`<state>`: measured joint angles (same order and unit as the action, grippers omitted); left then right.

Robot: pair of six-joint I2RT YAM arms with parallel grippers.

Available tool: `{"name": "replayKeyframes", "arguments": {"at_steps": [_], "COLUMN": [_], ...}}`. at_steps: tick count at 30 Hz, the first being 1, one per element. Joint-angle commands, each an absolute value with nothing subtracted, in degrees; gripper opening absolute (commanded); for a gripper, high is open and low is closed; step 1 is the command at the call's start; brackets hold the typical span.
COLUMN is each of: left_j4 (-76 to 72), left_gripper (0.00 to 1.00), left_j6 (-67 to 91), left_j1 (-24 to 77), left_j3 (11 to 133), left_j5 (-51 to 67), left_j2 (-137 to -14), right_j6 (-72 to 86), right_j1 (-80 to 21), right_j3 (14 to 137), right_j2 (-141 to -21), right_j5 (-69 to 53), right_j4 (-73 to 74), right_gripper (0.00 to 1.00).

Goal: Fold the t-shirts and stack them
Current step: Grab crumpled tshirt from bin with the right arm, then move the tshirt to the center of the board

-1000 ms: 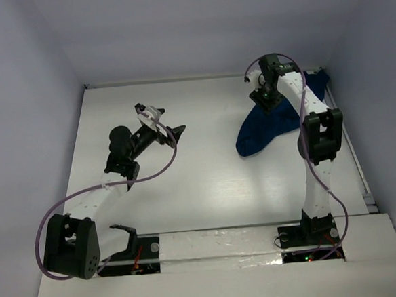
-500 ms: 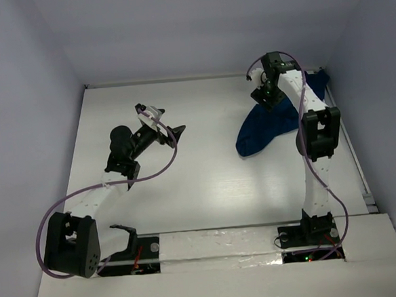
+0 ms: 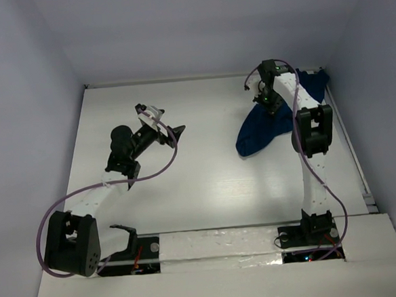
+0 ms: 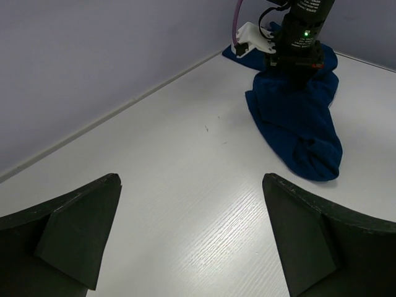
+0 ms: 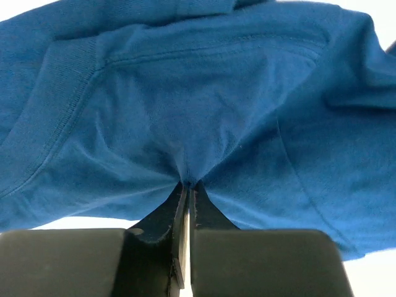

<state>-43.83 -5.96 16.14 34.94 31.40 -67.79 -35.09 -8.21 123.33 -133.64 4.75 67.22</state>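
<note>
A dark navy-blue t-shirt (image 3: pixel 265 131) lies crumpled at the back right of the white table, one end reaching the right wall. My right gripper (image 3: pixel 270 104) points down into its upper part and is shut on a pinch of the cloth; the right wrist view shows the t-shirt (image 5: pixel 204 111) gathered into folds at the closed fingertips (image 5: pixel 201 189). In the left wrist view the t-shirt (image 4: pixel 303 124) lies far ahead to the right. My left gripper (image 3: pixel 178 130) hovers over the table's left middle, open, with nothing between its fingers (image 4: pixel 74 229).
White table (image 3: pixel 200 182) with walls at the back, left and right. A raised white strip (image 3: pixel 218 242) runs along the near edge between the arm bases. Purple cables loop from both arms.
The right gripper has closed onto the t-shirt and shifted slightly toward the front. The left arm has not moved.
</note>
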Motion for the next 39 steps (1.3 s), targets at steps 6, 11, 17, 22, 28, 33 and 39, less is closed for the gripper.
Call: {"name": "replayKeyframes", "arguments": {"at_steps": [6,11,17,22,28,33,39], "left_j4": [-46.14,-48.42,-47.73,-54.21,-70.83,-75.3,-94.9], "left_gripper": [0.99,0.99,0.99,0.99,0.99,0.99,0.99], "left_j6": [-4.93,-3.51,-6.94,-5.8,-7.29,-13.17,-25.12], "left_j1": [16.35,20.28,29.34,35.14,38.85,46.99,59.39], "left_j3": [35.68,35.77,42.44,48.77,55.7,58.45,47.03], "left_j5": [32.87,31.21,27.69,25.76,17.58,7.83,3.09], "left_j2": [-68.9,-71.01,-78.46,-87.18,-98.95,-106.86,-108.89], "right_j6": [-35.69,-33.58,-30.86,-28.48,-27.16,-26.63,-25.4], "right_j1": [-7.73,-7.73,-8.26,-8.26,-8.26,-8.26,-8.26], "right_j3": [130.5,142.36,137.91,134.46,132.55,130.78,135.43], "right_j2": [-127.98,-117.1,-105.57,-96.51,-94.75,-94.31,-97.46], "right_j5": [4.05,-1.92,-4.13,-8.86,-11.43,-11.52,-10.55], "right_j4": [67.23,69.95,68.74,68.19,70.4,69.87,71.89], "right_gripper": [0.0,0.0,0.0,0.0,0.0,0.0,0.0]}}
